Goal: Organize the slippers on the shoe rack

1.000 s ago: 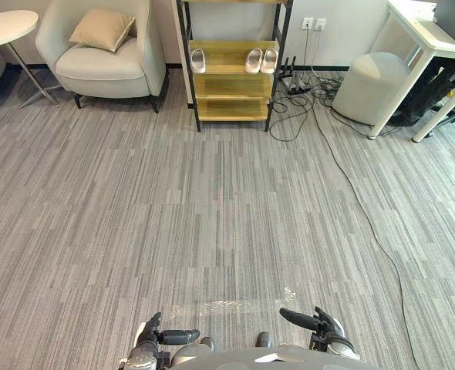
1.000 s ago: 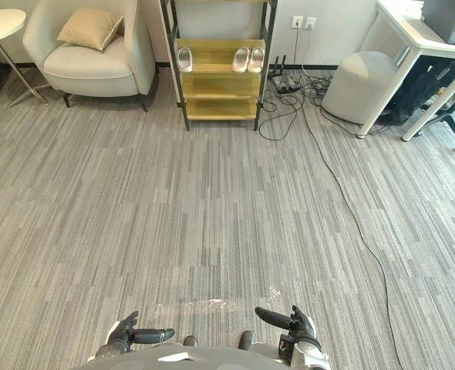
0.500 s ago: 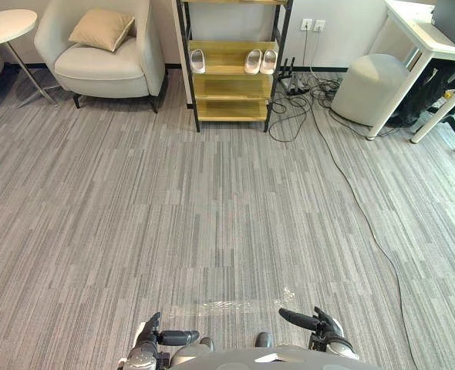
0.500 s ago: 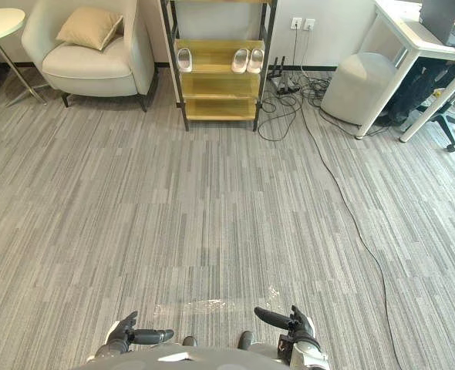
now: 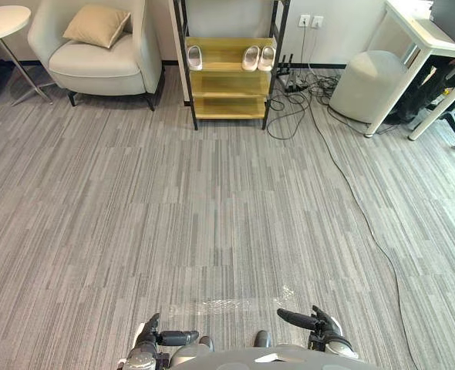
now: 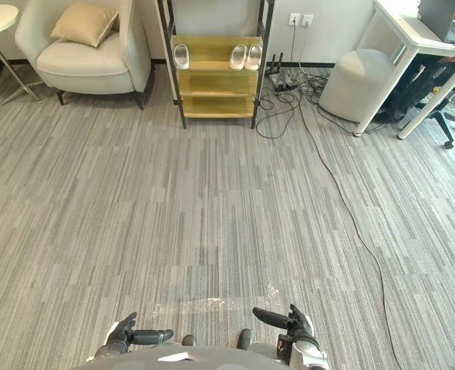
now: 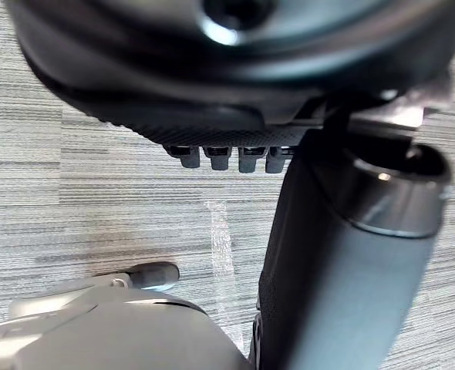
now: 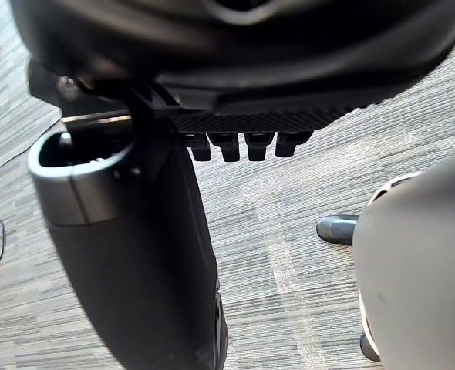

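Hands first: left hand and right hand hang low at the near edge of the eye views, well apart from everything else. Both wrist views show fingers relaxed and loosely straight, thumb standing out, nothing in either grasp.

Grey striped carpet floor takes up most of the scene.

Cream upholstered armchair stands at the far left against the wall, with a tan square cushion leaning in its seat.

White counter on slanted white legs is at the far right. A round pale grey pouf sits on the floor just beside it.

Black-framed shoe rack with yellow wooden shelves is against the far wall, between armchair and pouf. Three wooden shelves are in view.

Round white side table stands in the far left corner, beside the armchair.

Tangle of black cables lies on the floor at the right foot of the rack, under two white wall sockets.

Crinkled strip of clear tape lies on the carpet, near and ahead of the hands.

Slippers, all on the uppermost of those three shelves, heels to the wall:
- single white slipper at the left end
- pair of white slippers side by side at the right end, touching or nearly so
- a bare stretch of shelf lies between the single one and the pair
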